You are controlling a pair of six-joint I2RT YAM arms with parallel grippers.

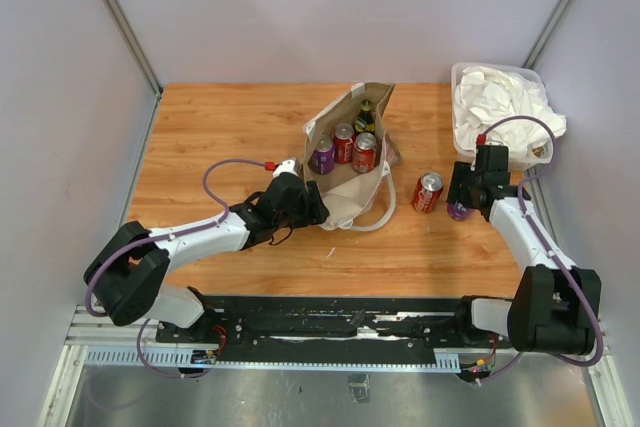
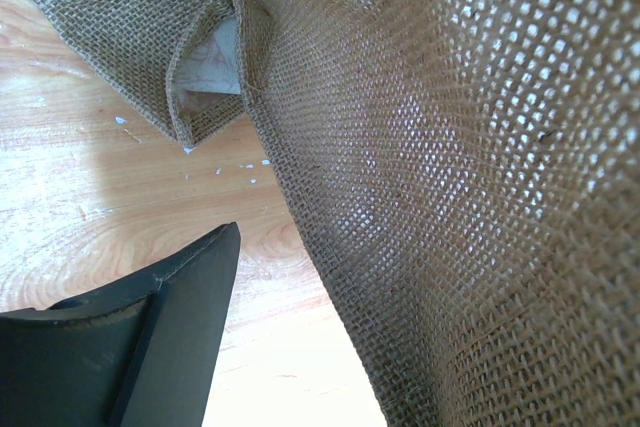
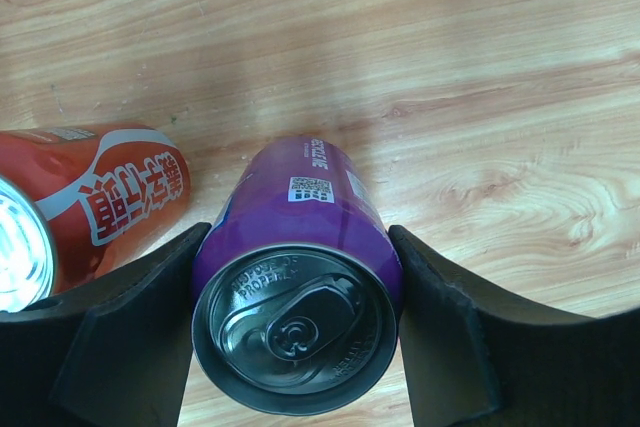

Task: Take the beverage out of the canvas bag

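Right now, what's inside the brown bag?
Inside the canvas bag stand a purple can, a red can, another red can and a dark bottle at the back. The bag's bottom is hidden beneath them, so anything lower cannot be seen.

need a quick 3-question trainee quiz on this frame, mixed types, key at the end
1. True or false: the right hand has a finger on each side of the purple can.
2. What is right beside that can? A) red can B) mug C) spoon
3. Fill in: in the top view, ___ cans show inside the canvas bag.
Key: 1 true; 2 A; 3 three.
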